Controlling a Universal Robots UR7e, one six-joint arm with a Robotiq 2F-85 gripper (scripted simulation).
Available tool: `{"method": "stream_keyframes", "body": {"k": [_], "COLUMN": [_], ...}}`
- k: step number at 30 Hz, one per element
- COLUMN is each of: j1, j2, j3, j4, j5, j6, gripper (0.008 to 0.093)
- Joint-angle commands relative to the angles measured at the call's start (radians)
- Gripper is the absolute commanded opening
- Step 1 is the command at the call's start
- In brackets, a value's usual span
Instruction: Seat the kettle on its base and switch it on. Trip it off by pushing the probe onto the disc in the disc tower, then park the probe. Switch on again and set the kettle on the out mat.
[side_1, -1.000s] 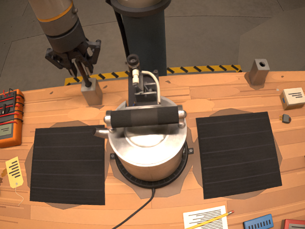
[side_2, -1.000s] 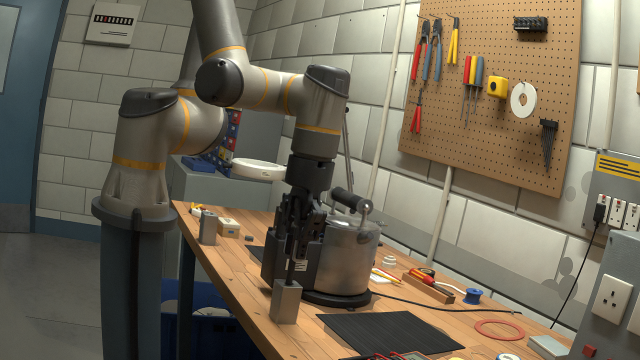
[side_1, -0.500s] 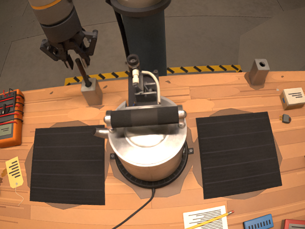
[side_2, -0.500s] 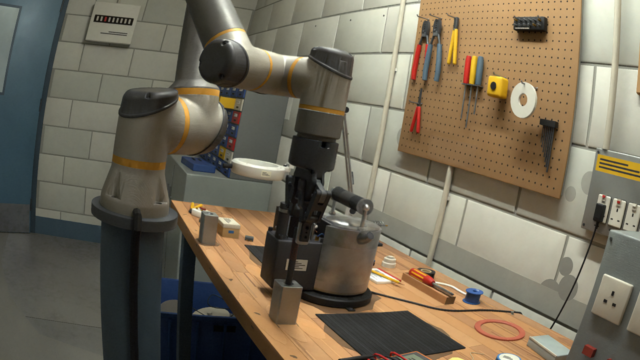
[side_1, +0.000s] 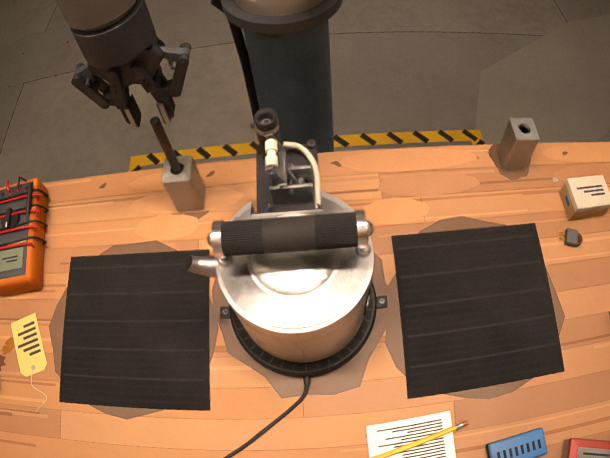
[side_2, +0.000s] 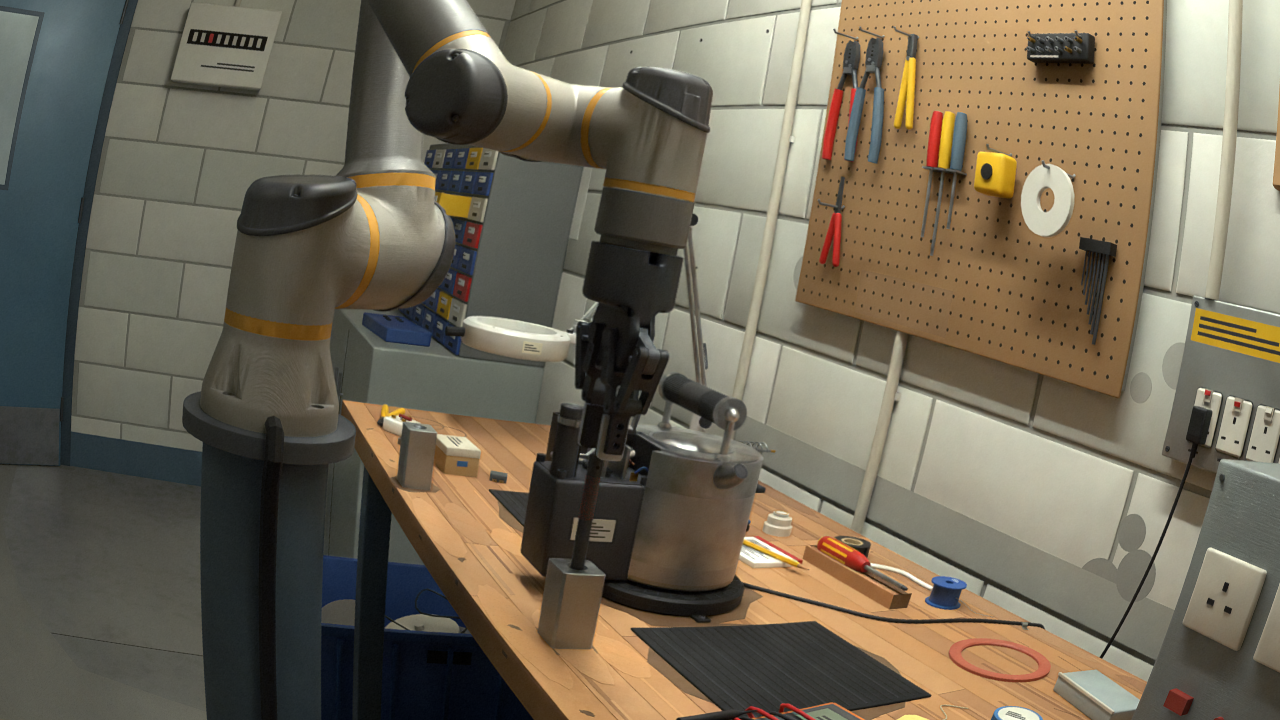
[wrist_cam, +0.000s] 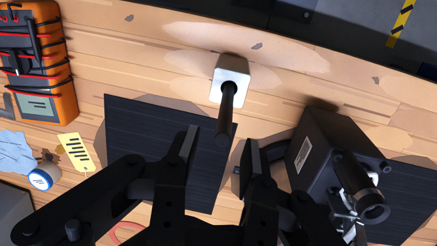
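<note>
The kettle base (side_1: 305, 345) is mostly hidden under the steel kettle (side_1: 297, 280), which sits on it with its spout pointing left and its black handle (side_1: 290, 235) across the top. Behind the kettle stands the dark disc tower (side_1: 282, 165). The dark probe (side_1: 163, 145) stands upright in its grey holder block (side_1: 183, 187) at the bench's back left, and my gripper (side_1: 148, 114) hangs open and empty just above the probe's top end (wrist_cam: 222, 139).
The bench's back edge, with a hazard stripe on the floor beyond it, runs right behind the holder block. Two black mats (side_1: 135, 330) (side_1: 477, 307) flank the kettle. A second grey block (side_1: 517, 137) stands back right, an orange meter (side_1: 20, 235) far left, and a power cord (side_1: 280, 420) runs forward.
</note>
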Motion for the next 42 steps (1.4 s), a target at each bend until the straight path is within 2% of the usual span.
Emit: {"method": "stream_keyframes", "body": {"k": [1, 10, 17, 24, 32, 42], "j1": [0.000, 0.000, 0.000, 0.000, 0.000, 0.000], "j2": [0.000, -0.006, -0.046, -0.117, -0.195, -0.246], "j3": [0.000, -0.004, -0.028, -0.085, -0.186, -0.320], "j4": [0.000, 0.010, 0.072, 0.200, 0.380, 0.566], "j5": [0.000, 0.000, 0.000, 0.000, 0.000, 0.000], "j6": [0.000, 0.000, 0.000, 0.000, 0.000, 0.000], "gripper": [0.0400, 0.0400, 0.0400, 0.0400, 0.0400, 0.0400]}}
